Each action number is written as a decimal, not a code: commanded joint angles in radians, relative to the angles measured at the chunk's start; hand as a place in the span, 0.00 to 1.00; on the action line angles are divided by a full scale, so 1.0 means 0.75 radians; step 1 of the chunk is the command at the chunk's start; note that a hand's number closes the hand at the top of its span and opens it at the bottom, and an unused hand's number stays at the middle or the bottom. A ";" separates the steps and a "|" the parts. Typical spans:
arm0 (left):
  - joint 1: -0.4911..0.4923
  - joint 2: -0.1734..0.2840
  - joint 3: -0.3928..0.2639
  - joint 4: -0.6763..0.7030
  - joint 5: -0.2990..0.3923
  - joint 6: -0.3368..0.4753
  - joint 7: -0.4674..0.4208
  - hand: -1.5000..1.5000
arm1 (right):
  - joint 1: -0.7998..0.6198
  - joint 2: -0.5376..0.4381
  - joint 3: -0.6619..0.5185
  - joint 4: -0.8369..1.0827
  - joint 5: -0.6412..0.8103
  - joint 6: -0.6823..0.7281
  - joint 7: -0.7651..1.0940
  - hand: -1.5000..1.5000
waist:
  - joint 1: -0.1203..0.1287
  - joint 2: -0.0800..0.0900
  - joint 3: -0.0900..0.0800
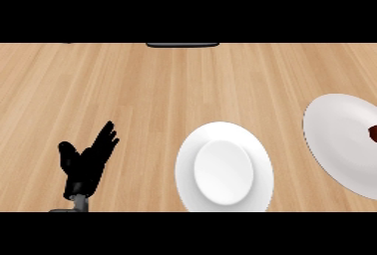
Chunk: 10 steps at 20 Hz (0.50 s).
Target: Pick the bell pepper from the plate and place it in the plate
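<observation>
A dark red bell pepper (372,133) lies on a white plate (338,144) at the right edge of the head view; the view's edge cuts off most of it. A second white plate (225,168) sits bare near the lower middle of the wooden counter. My left hand (87,162) rests at the lower left, fingers straight and pointing up, holding nothing, well left of both plates. My right hand does not show.
The wooden counter (162,89) spreads across the whole view. A dark flat object (182,45) lies at the far edge, top middle.
</observation>
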 commanded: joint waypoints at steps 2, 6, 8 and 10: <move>0.111 0.001 -0.020 -0.063 0.012 -0.025 0.029 0.50 | 0.247 0.093 0.024 -0.285 -0.149 0.213 -0.056 0.00 | 0.005 0.005 -0.005; -0.004 -0.025 -0.001 0.068 -0.010 -0.005 -0.007 0.50 | 0.461 0.275 0.119 -0.460 -0.204 0.269 -0.154 0.00 | -0.002 0.008 -0.006; -0.083 -0.008 0.033 0.131 -0.005 -0.014 0.007 0.50 | 0.562 0.278 0.213 -0.623 -0.136 0.252 -0.038 0.00 | -0.002 0.010 -0.006; 0.035 -0.041 -0.023 -0.058 -0.032 0.037 0.064 0.50 | 0.621 0.279 0.338 -0.619 -0.106 0.166 -0.033 0.00 | 0.012 0.008 -0.005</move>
